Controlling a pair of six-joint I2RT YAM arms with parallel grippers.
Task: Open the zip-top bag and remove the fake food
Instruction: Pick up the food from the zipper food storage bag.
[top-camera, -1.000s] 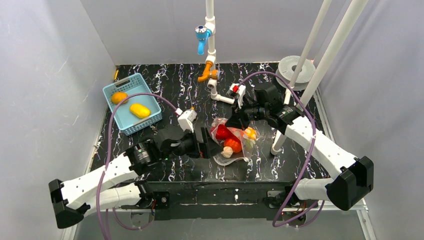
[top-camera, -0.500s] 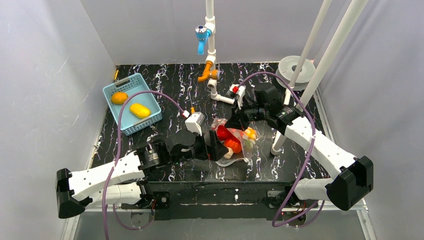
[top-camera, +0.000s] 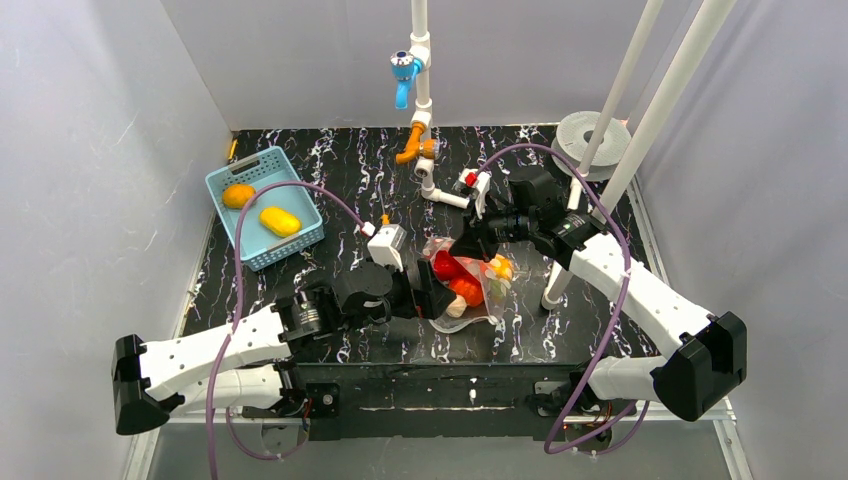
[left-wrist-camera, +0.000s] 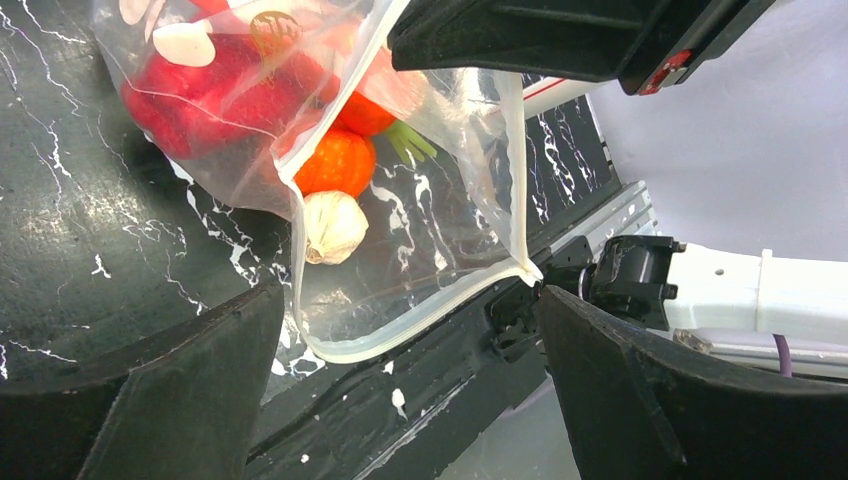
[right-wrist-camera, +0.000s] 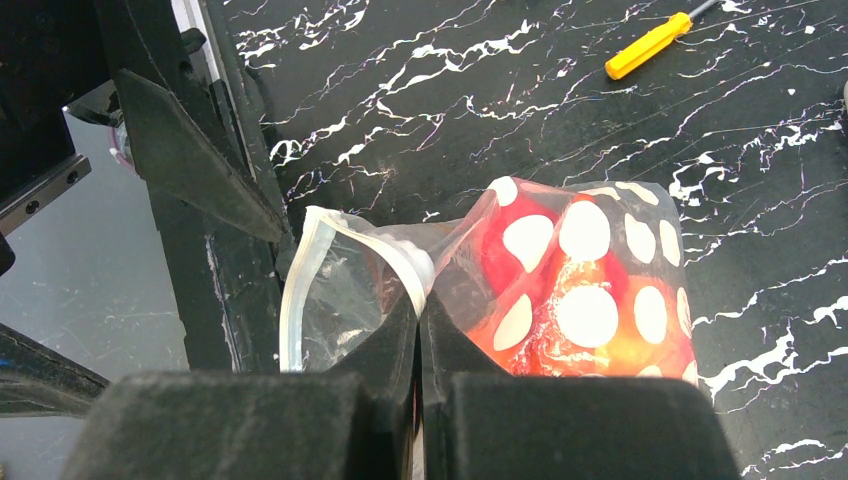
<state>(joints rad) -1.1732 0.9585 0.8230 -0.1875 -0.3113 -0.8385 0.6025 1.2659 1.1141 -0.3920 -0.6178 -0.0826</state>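
Note:
The zip-top bag (top-camera: 468, 287) lies at the table's middle, clear with white dots (right-wrist-camera: 590, 280). Its mouth gapes, and the zip rim (left-wrist-camera: 420, 330) curves toward the front edge. Inside the bag is fake food: a red piece (left-wrist-camera: 215, 95), an orange round one (left-wrist-camera: 335, 165), a pale garlic bulb (left-wrist-camera: 333, 225) and a green top (left-wrist-camera: 410, 145). My right gripper (right-wrist-camera: 420, 300) is shut on the upper rim, holding that side up. My left gripper (left-wrist-camera: 410, 400) stands wide open just short of the mouth, with nothing between its fingers (left-wrist-camera: 170, 400).
A light blue basket (top-camera: 240, 163) at the back left holds an orange piece (top-camera: 238, 195) and a yellow one (top-camera: 279, 221). A yellow-handled screwdriver (right-wrist-camera: 650, 45) lies beyond the bag. White pipes with a blue tap (top-camera: 404, 68) and slanted poles (top-camera: 600, 190) stand behind and to the right.
My left arm has shifted only slightly, keeping its open gripper by the bag's mouth. The right gripper keeps its hold on the rim and has not moved.

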